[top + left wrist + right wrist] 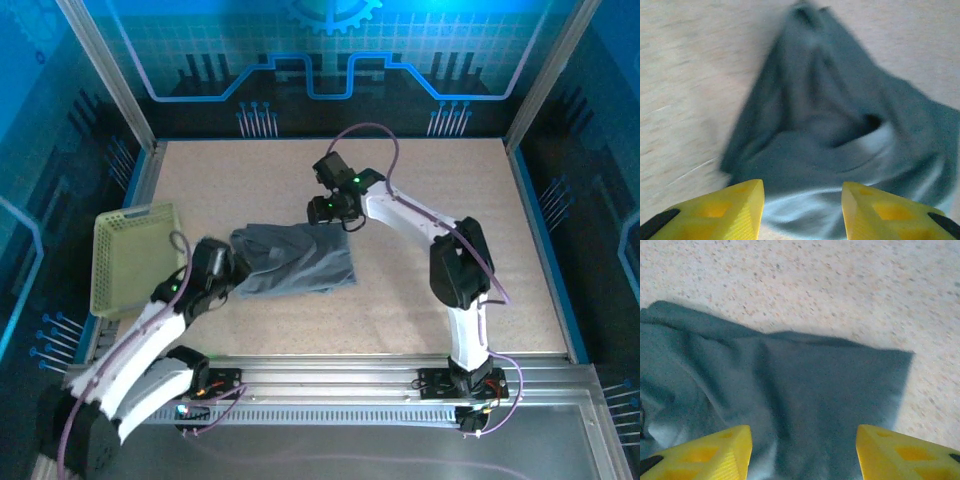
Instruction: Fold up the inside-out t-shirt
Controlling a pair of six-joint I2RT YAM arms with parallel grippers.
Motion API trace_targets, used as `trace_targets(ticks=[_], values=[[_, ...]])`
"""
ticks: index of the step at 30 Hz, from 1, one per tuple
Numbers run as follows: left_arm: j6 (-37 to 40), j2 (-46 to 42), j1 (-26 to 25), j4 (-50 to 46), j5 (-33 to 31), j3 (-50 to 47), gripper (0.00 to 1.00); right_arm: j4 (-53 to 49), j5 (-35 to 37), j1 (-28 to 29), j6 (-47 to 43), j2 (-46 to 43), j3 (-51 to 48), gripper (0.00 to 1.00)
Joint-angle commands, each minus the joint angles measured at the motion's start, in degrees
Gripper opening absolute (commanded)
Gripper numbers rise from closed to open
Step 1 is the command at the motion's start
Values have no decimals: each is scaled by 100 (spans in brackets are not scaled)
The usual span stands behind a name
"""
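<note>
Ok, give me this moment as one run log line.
shirt: rumpled heap | left pincer: open at its left end | right pincer: open over its far edge | basket: at left, apart from shirt

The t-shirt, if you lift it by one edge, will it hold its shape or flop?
Probably floppy: the t-shirt lies rumpled in soft folds. Likely light, as it lies thin on the table. Pushed, it would probably bunch rather than slide whole.
</note>
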Motion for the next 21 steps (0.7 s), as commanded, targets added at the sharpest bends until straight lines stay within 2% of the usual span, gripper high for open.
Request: trace_targets(ticks=[1,5,10,15,21], values=[[268,1055,-178,892,887,455,45,57,-563,-52,17,622,324,58],[-66,1926,-440,1407,934,420,44,-34,-672,-81,91,1062,625,57],[-123,2333,-429,1585,621,149,45,-267,-438,-360,506,1254,402,55],[256,2814,-386,1813,686,280,46,-132,60,-755,1189,571,-982,53],[1186,4108,-417,1896,1422,1504,47,278,247,-815,1804,-990,-3159,50]])
